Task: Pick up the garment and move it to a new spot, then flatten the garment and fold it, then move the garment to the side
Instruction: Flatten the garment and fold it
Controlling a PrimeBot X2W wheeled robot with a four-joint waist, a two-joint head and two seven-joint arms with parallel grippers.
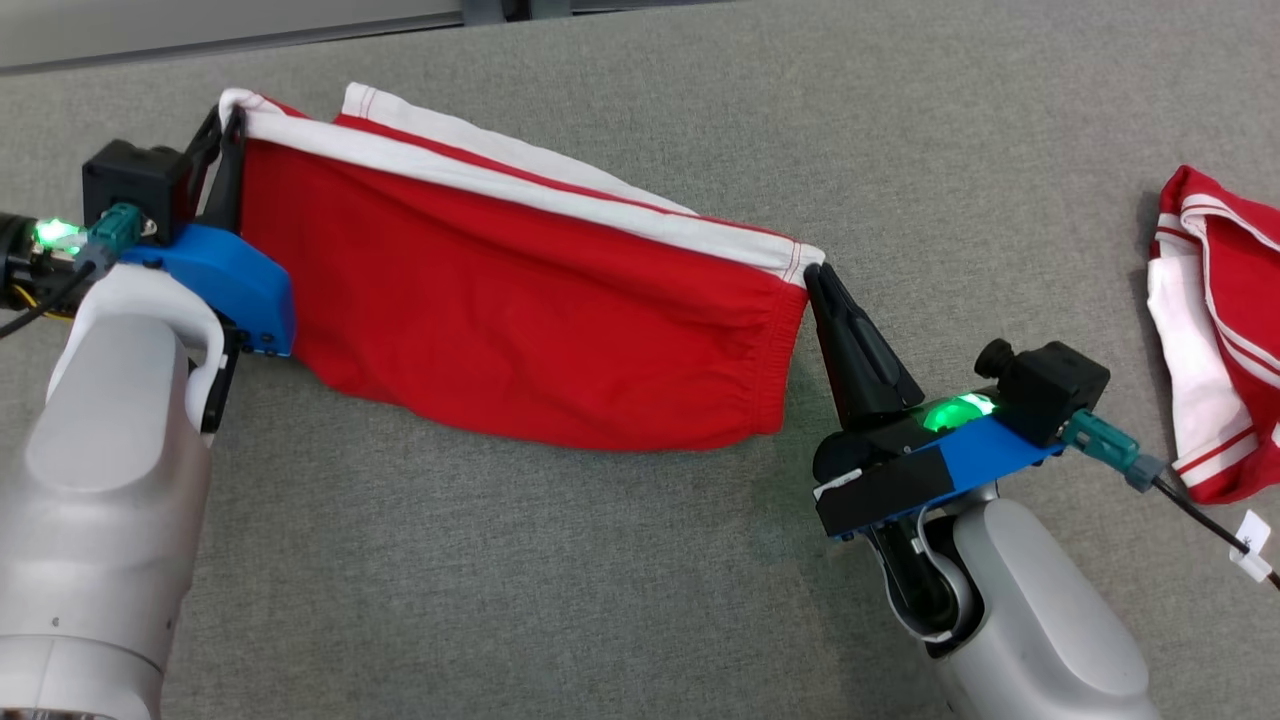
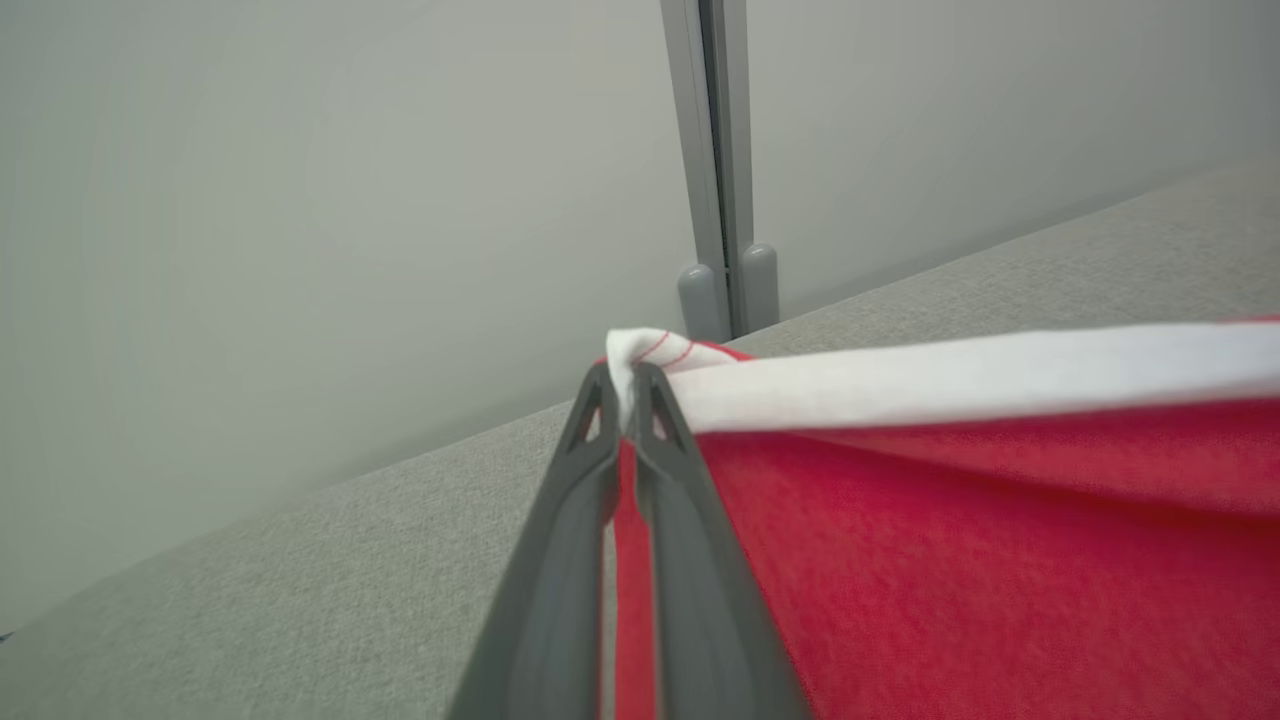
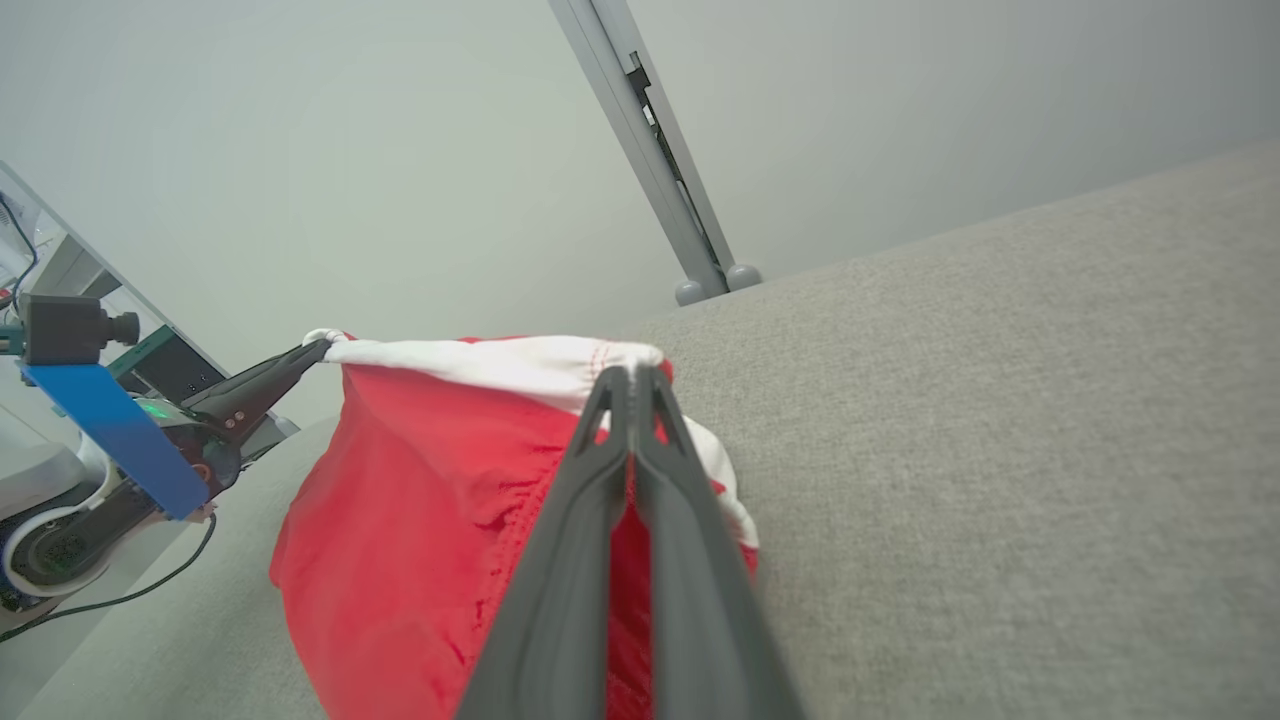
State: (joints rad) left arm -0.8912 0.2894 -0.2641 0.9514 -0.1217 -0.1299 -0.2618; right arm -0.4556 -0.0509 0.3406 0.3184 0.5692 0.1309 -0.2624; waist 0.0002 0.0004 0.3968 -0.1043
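The garment (image 1: 520,300) is a pair of red shorts with a white band along its top edge, held up above the grey table and stretched between both arms. My left gripper (image 1: 232,120) is shut on its left corner, and the pinched white hem shows between the fingertips (image 2: 600,400) in the left wrist view. My right gripper (image 1: 812,275) is shut on the right corner. In the right wrist view the garment (image 3: 420,500) hangs down to the left of my closed right gripper (image 3: 632,378), and the left gripper (image 3: 318,348) holds the far corner.
A second red and white garment (image 1: 1215,330) lies crumpled at the table's right edge, with a black cable and white tag (image 1: 1250,540) beside it. A pale wall with a grey post (image 2: 715,150) runs along the far side of the grey table (image 1: 640,560).
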